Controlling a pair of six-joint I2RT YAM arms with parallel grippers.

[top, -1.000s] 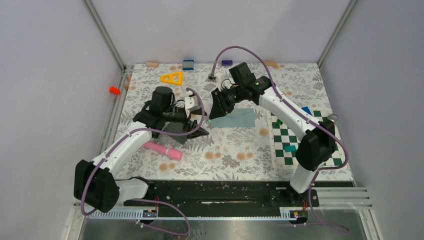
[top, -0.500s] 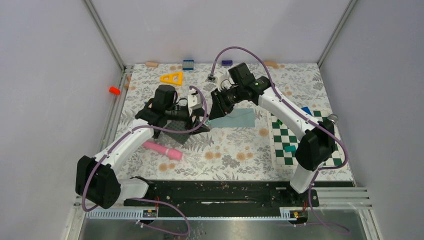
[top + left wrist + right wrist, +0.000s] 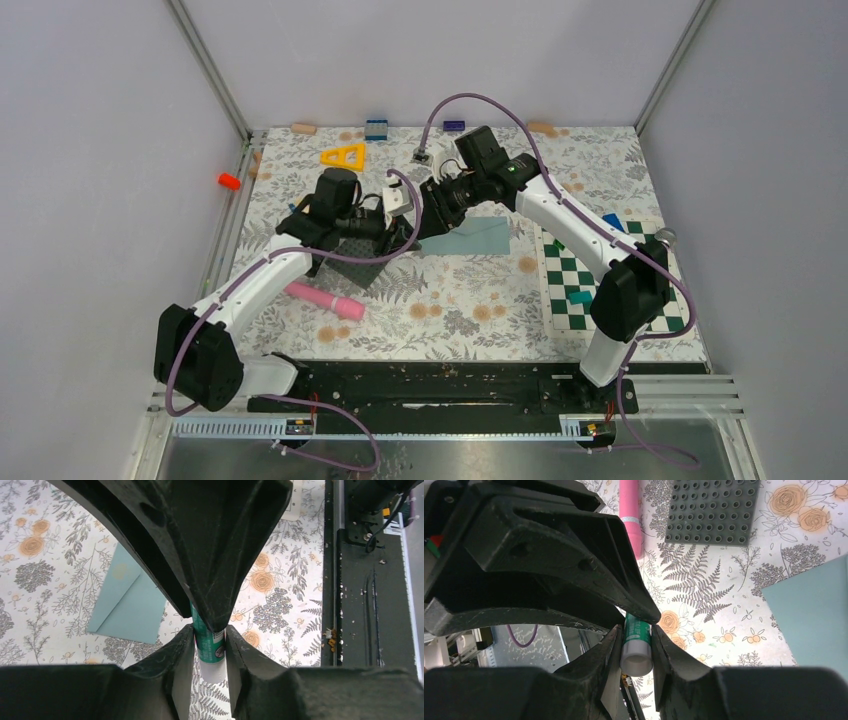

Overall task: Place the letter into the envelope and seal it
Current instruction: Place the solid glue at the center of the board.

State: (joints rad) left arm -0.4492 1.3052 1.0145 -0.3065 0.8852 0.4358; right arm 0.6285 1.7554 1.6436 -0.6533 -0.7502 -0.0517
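- The only print we found sat on the green label of the glue stick [image 3: 207, 640]: small pale marks, too fine to read.
- The pink cylinder [image 3: 630, 510] carried a pale band with specks of print, also unreadable.
- The left fingers [image 3: 172, 657] were narrow, pressed on both sides of the glue stick.
- The right fingers [image 3: 596, 662] clamped the same tube from the opposite side, so the two pairs stood tip to tip above the table [image 3: 470, 300].
- The envelope [image 3: 485, 238] lay flat on the table just right of them, one diagonal seam showing. From overhead, the right fingers hid its left end.
- A dark grey studded plate [image 3: 350, 265] lay under the left arm, with the pink cylinder near it.
- A green-and-white chequered mat [image 3: 600, 280] lay at the right, and a yellow triangle [image 3: 344, 156] at the far side.
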